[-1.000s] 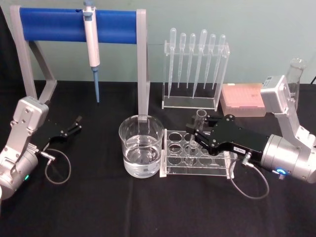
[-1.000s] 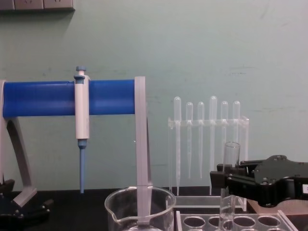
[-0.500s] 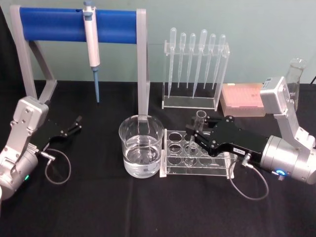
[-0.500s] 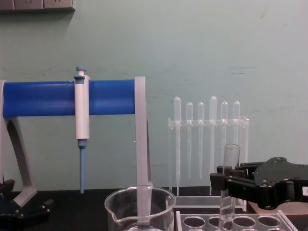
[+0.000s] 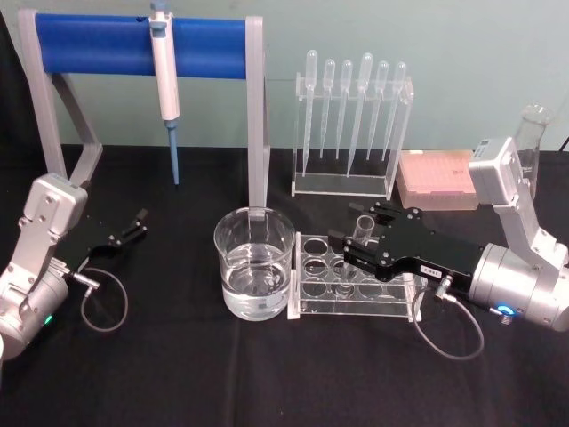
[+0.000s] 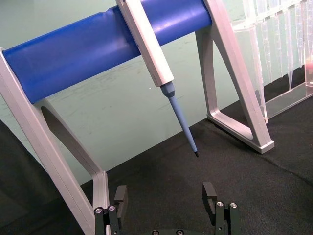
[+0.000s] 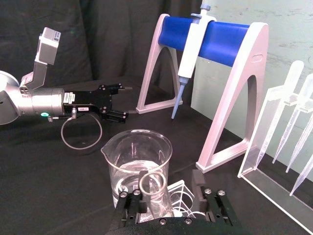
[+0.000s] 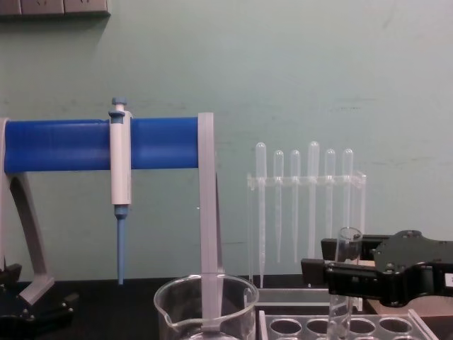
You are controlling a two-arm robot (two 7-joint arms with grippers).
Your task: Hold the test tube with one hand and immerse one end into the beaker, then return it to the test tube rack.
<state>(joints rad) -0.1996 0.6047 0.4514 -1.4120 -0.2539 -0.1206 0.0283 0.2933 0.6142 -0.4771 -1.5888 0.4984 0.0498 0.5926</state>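
Note:
The test tube [image 5: 362, 228] stands upright in a hole of the clear tube rack [image 5: 356, 286], right of the beaker [image 5: 254, 265], which holds clear liquid. My right gripper [image 5: 360, 229] is open around the tube's upper part, one black finger on each side. In the right wrist view the tube's mouth [image 7: 154, 188] sits between the spread fingers, close to one of them, with the beaker [image 7: 137, 161] just beyond. From the chest, the tube [image 8: 347, 283] rises between the right gripper's fingers. My left gripper [image 5: 133, 227] is open at the far left above the black cloth.
A blue-barred stand [image 5: 98, 43] holds a white-and-blue pipettor [image 5: 164, 80] at the back left. Behind the tube rack is a clear rack of pipettes [image 5: 351, 124]. A pink tip box [image 5: 436, 178] and a glass flask [image 5: 533, 133] sit at the back right.
The right gripper's fingers have spread apart and let go of the test tube. The tube has sunk lower into the rack hole. The left arm has not moved.

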